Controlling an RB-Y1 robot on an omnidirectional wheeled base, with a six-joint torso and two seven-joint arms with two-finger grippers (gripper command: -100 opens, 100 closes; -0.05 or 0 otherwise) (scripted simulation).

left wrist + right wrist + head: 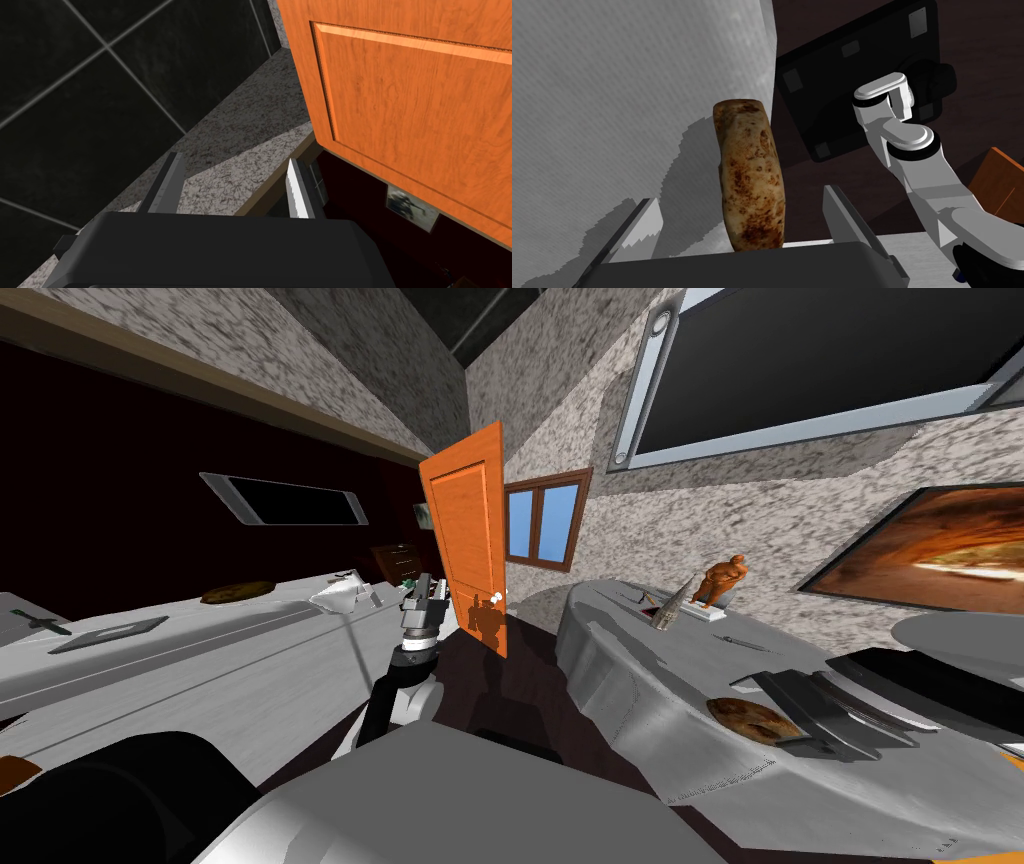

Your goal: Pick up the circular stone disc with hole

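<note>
**Step in hand: closing on the disc (judged)**

The stone disc [748, 175], mottled brown, is seen edge-on between the jaws of the right gripper [741, 196]. Its hole cannot be made out from this angle. The jaws are apart, one on each side of the disc, and neither touches it. One end of the disc reaches the gripper's dark body, so the depth of the grasp looks sufficient. In the head view the disc lies near the edge of the grey tabletop [680, 668] on the robot's right.

1. Centre the disc between the jaws before closing, because an uneven approach would push it sideways.
2. Close on the two flat faces, not on the rounded rim.
3. The disc lies near the tabletop's edge and a nudge could send it to the floor. Close slowly and lift straight up.
4. Stone is probably heavy, so confirm a firm grip before raising it.

A second brown round object [238, 591] lies on the far tabletop, well apart from the disc. Disregard it.

The left gripper [233, 165] hangs raised before the orange door [415, 100], jaws apart and empty. It needs no action.
</note>
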